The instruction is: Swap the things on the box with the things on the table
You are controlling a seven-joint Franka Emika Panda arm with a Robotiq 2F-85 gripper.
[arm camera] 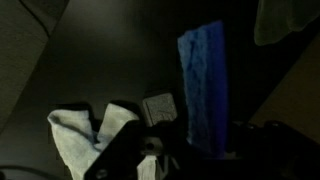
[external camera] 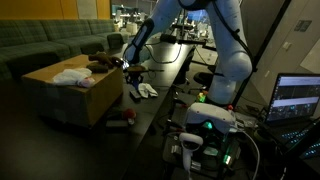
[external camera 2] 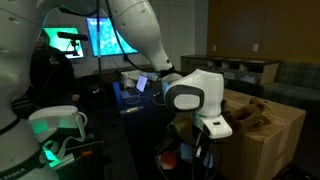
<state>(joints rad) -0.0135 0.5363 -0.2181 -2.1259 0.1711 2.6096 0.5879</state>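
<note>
The box (external camera: 85, 98) stands on the black table (external camera: 165, 95), with the green sofa (external camera: 50, 42) behind it. In the first exterior view its flat top carries a crumpled white cloth (external camera: 70, 76) near the middle and a brown lump (external camera: 101, 65) toward the far corner. That brown lump (external camera 2: 250, 115) also shows on the box (external camera 2: 270, 140) from the opposite side. The arm reaches down from above, and its gripper (external camera: 133, 74) hangs low at the box's edge, just over the tabletop. A pale rag (external camera: 147, 91) lies on the table just beside it. In the wrist view the gripper (arm camera: 148, 140) is a dark shape at the bottom edge. The pale rag (arm camera: 78, 140) lies against its left side, and a small grey square (arm camera: 160, 108) sits right ahead of it. The jaws are pinching something. A blue cloth (arm camera: 203, 85) is held in the jaws, just right of the grey square. Farther out, an open laptop (external camera: 298, 98) glows near the arm's base, and a lit monitor (external camera 2: 108, 35) stands behind the arm.
</note>
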